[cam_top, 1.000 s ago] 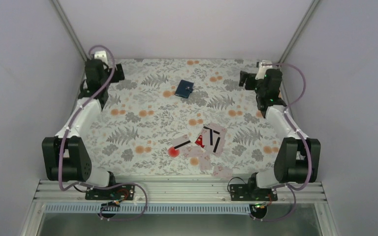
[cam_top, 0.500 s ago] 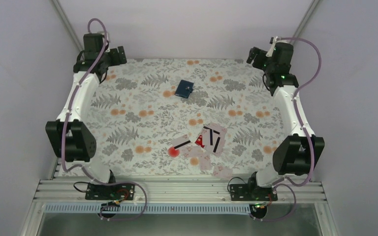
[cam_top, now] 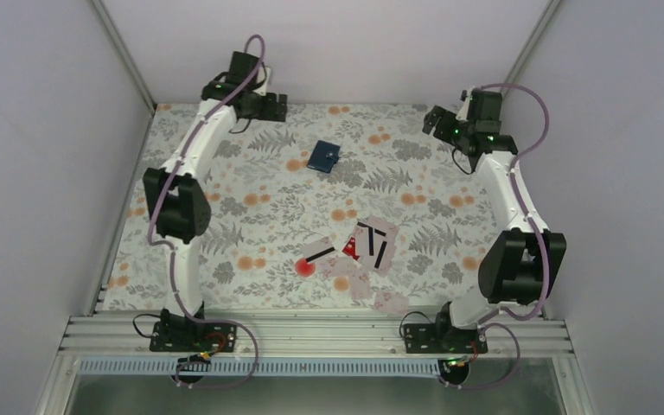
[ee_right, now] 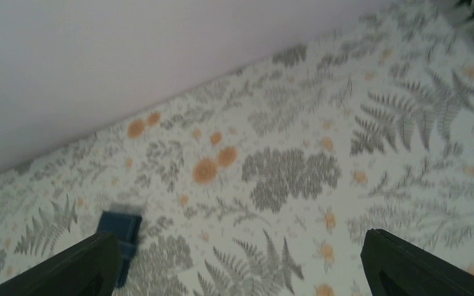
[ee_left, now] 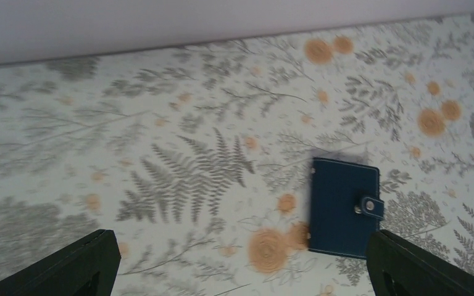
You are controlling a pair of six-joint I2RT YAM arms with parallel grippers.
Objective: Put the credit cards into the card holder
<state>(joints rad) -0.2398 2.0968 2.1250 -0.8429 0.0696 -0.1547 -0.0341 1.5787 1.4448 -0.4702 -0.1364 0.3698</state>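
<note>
The card holder [cam_top: 322, 156] is a dark blue wallet, snapped closed, lying flat on the far middle of the floral table. In the left wrist view the card holder [ee_left: 342, 206] lies just inside the right finger [ee_left: 416, 268]. My left gripper [cam_top: 272, 105] hangs open and empty above the back edge, left of the holder. In the right wrist view the card holder [ee_right: 122, 229] shows blurred behind the left finger. My right gripper [cam_top: 435, 121] is open and empty at the far right. The credit cards [cam_top: 365, 246] lie in a loose overlapping pile near the front, some with black stripes.
The floral tablecloth [cam_top: 251, 216] covers the whole table. Pale walls stand at the back and on both sides, and the back wall [ee_left: 222, 24] is close to both grippers. A metal rail [cam_top: 311, 333] with the arm bases runs along the near edge.
The left arm sank and swung right along the back edge, from the far left corner toward the card holder. The right arm lifted and turned slightly inward. Cards and holder have not moved.
</note>
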